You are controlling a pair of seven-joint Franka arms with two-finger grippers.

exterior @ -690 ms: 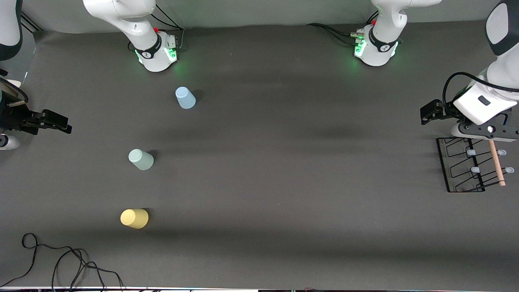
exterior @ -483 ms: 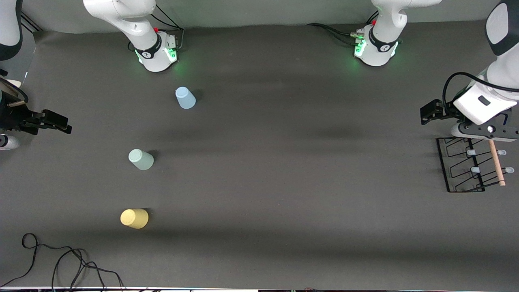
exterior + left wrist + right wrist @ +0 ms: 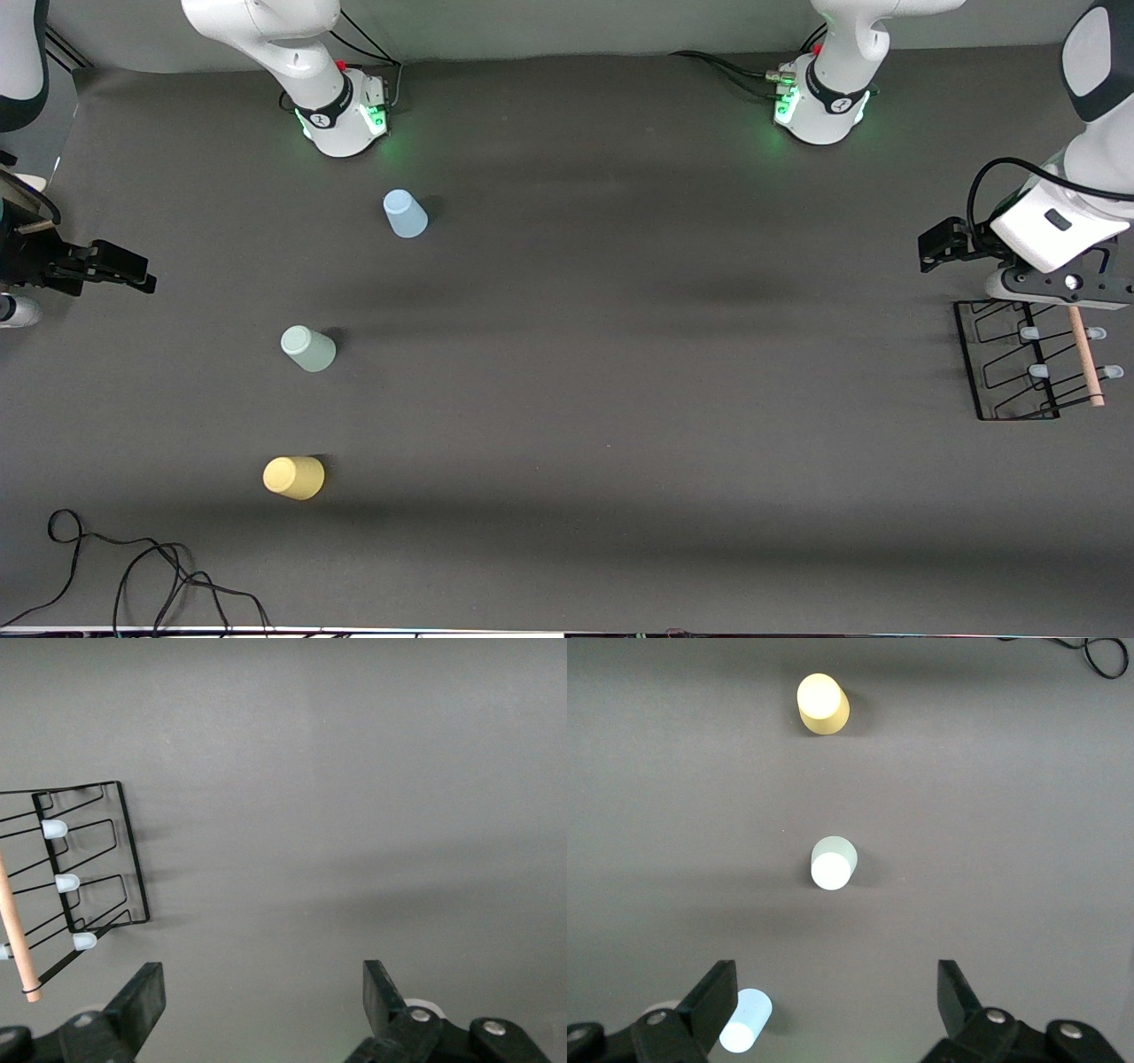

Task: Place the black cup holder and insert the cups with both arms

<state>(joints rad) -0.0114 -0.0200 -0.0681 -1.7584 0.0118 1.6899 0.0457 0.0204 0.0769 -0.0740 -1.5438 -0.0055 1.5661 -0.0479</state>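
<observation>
We take this for a robotics lab: two arm bases bolted onto a dark-covered table, status lights glowing green, loose cables near the table's edge.

Middle of the dark grey worktop is wide open; three small plastic cups dot the frame's left, black wire rack sits far right.

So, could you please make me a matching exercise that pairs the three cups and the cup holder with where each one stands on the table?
Things:
1. light blue cup
2. pale green cup
3. yellow cup
4. black cup holder

Places:
A. cup nearest the front camera
B. at the left arm's end of the table
C. cup closest to the right arm's base
D. middle cup of the row

Pairs: 1-C, 2-D, 3-A, 4-B
</observation>
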